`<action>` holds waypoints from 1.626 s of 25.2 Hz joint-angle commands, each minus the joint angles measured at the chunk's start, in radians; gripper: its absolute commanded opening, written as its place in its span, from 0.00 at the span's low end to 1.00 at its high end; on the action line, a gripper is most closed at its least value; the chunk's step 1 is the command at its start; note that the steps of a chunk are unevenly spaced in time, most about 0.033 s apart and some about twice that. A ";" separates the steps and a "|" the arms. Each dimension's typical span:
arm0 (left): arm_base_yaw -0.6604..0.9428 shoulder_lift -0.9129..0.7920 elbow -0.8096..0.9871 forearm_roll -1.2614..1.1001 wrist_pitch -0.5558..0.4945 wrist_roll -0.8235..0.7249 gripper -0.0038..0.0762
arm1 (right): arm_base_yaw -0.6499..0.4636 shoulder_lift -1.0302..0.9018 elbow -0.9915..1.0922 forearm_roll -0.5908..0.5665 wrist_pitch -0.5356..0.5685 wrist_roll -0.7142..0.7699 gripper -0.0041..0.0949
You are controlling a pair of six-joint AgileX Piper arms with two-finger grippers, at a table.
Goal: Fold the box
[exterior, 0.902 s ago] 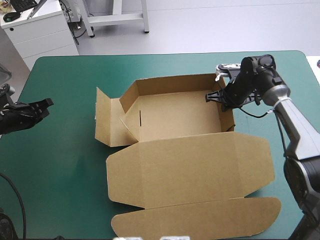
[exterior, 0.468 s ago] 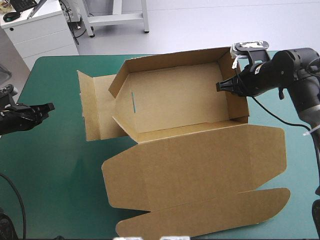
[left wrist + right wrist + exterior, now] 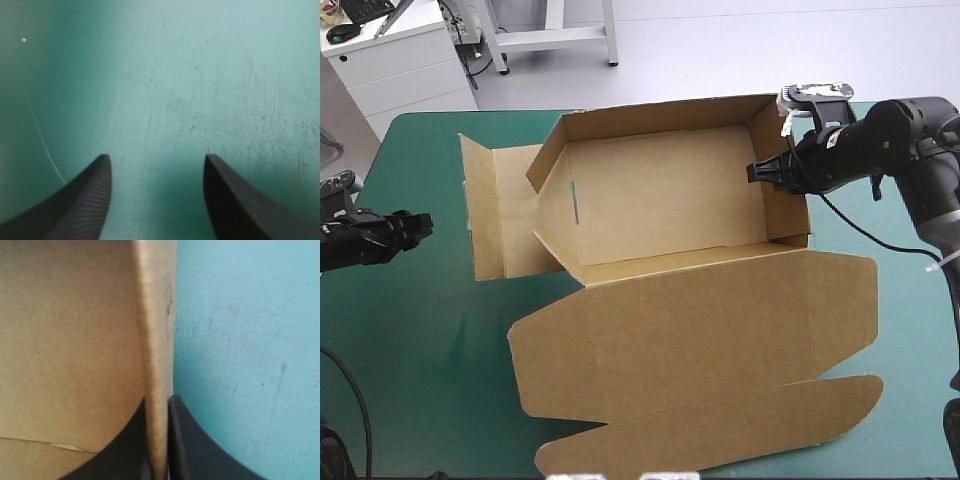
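The box (image 3: 660, 200) lay mid-table, lid (image 3: 700, 330) flat toward the near edge. Right gripper (image 3: 760, 172) pinched its right wall; left gripper (image 3: 156, 159) gaped, well apart. Light, stiff board, probably best gripped at wall rims.

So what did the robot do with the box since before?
The right gripper, gripping the right wall of the box throughout, lifted that side, and the box tipped up and slid leftward. The left gripper began opening over the teal-green cover; the lid stayed unfolded.
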 commanded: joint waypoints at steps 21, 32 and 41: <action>-0.339 -0.022 -0.025 -0.321 0.097 0.168 0.71 | -0.006 0.006 -0.031 0.065 -0.126 0.000 0.04; -0.339 0.004 -0.027 -0.783 0.361 0.452 0.71 | -0.006 0.067 -0.029 0.039 -0.149 0.000 0.04; -0.339 0.004 -0.075 -0.851 0.435 0.449 0.71 | -0.004 0.067 -0.029 0.039 -0.157 0.000 0.04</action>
